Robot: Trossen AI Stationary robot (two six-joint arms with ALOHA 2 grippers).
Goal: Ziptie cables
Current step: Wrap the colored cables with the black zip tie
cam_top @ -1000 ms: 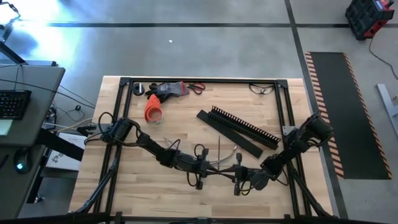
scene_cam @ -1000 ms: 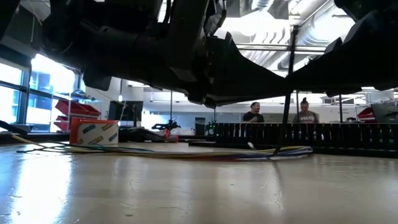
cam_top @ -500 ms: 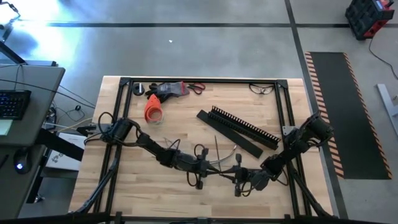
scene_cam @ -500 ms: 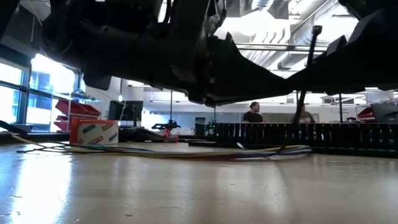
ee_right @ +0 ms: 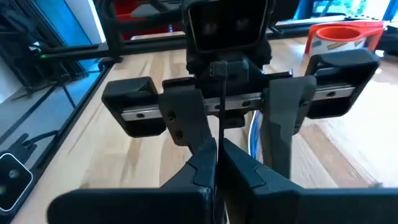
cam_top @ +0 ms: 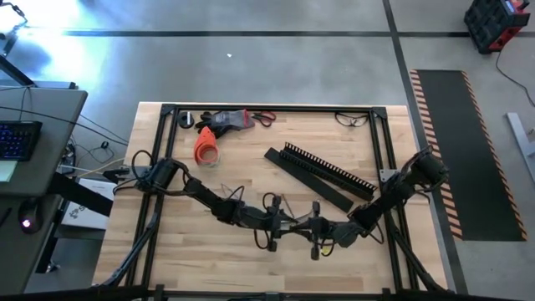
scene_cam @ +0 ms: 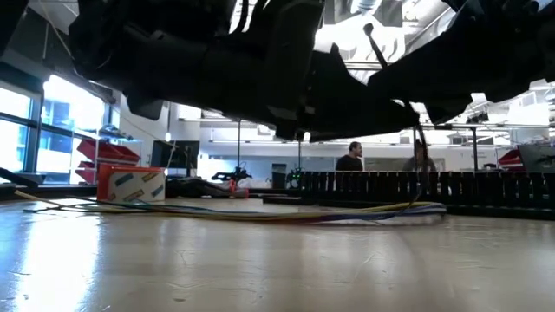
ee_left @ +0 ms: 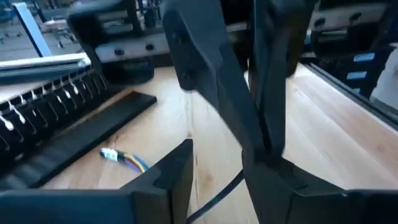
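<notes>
Cables point(scene_cam: 260, 212) lie as a loose, flat bunch on the table point(cam_top: 251, 142), under the spot where both arms meet near the front edge. One coloured end point(ee_left: 124, 159) shows just beside the black bar. They look unbound along the part I can see.

The right claw point(ee_right: 217, 165) is closed on a thin dark strip, which I take to be the tie point(ee_right: 219, 118). It stands up between the fingers toward the left claw point(cam_top: 288, 224). That one faces it with its fingers apart and nothing gripped.

In the low view a thin line drops from the claws toward the bunch. I cannot tell whether the tie already loops round the wires.

By my reckoning the job is partway: the tie is in hand. Closing the loop, pulling it snug and letting go are left.
</notes>
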